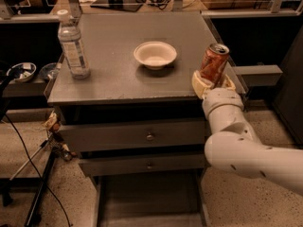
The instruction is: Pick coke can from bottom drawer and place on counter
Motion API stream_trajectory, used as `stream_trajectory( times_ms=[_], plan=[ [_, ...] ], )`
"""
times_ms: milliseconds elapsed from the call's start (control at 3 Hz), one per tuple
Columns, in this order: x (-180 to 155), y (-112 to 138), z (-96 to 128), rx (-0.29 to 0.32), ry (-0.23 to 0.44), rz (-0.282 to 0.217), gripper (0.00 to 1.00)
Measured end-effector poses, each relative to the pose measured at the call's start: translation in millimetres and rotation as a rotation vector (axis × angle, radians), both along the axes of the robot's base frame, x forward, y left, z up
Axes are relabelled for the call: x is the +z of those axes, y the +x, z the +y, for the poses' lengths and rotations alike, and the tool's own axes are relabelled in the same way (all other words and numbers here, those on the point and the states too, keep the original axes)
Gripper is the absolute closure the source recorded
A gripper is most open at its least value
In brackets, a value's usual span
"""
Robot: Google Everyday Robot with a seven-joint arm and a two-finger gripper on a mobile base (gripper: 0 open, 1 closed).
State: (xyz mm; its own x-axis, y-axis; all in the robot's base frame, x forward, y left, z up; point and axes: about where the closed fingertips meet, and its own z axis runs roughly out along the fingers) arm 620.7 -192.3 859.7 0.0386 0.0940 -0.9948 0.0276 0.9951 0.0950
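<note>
The coke can, red with a silver top, is held tilted in my gripper at the right front edge of the counter. The gripper's cream fingers are shut around the can's lower part. The white arm reaches up from the lower right. The bottom drawer is pulled open below the cabinet, and the part of its tray that shows is empty.
A clear water bottle stands at the counter's left front. A white bowl sits near the middle. Two shut knobbed drawers face front. A tripod and cables stand at the left. A shelf juts out at the right.
</note>
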Motion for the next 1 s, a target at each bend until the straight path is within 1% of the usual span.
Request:
stream_trajectory(
  times_ms=[333,667,1000],
  plan=[
    [-9,20,7,-0.027,0.010,-0.013,1.00],
    [-12,31,9,-0.035,0.008,-0.027,1.00],
    [-12,31,9,-0.036,0.008,-0.027,0.82]
  ],
)
